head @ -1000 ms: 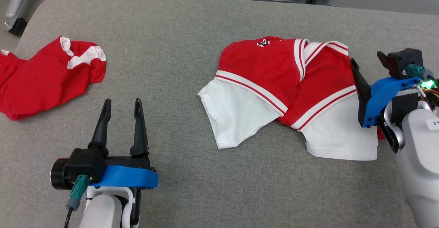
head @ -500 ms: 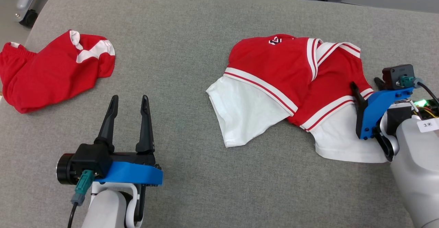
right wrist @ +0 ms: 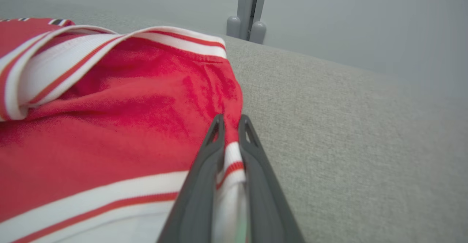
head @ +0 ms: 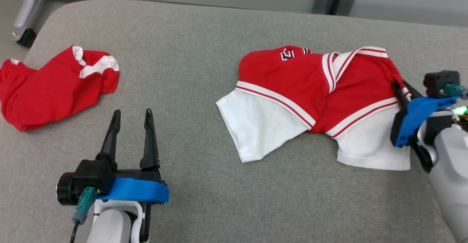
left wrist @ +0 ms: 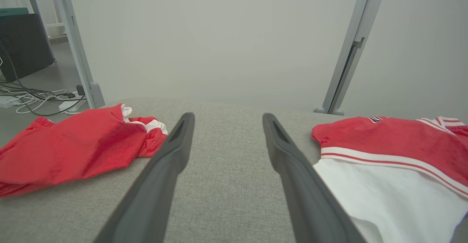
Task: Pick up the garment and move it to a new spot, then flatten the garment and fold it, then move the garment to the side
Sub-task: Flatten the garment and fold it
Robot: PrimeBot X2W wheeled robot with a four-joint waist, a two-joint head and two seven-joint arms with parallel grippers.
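The garment, a red and white top with striped trim, lies crumpled on the grey bench at the centre right of the head view. Its long axis runs across the frame from left to right, tilted a little so the right end sits higher. The red part is toward the top of the frame, and two white panels point down toward the lower edge, one at the centre and one at the right.

The right hand comes in from the right edge of the frame and is clamped on the garment's right border. In the right wrist view its two fingers are nearly together with a fold of red cloth and striped trim pinched between them.

The left hand is at the lower left of the head view with its fingers apart, pointing up the frame over bare bench. In the left wrist view the garment lies just right of it and a second red cloth to its left.

That red cloth lies bunched at the upper left of the head view, well apart from the garment.
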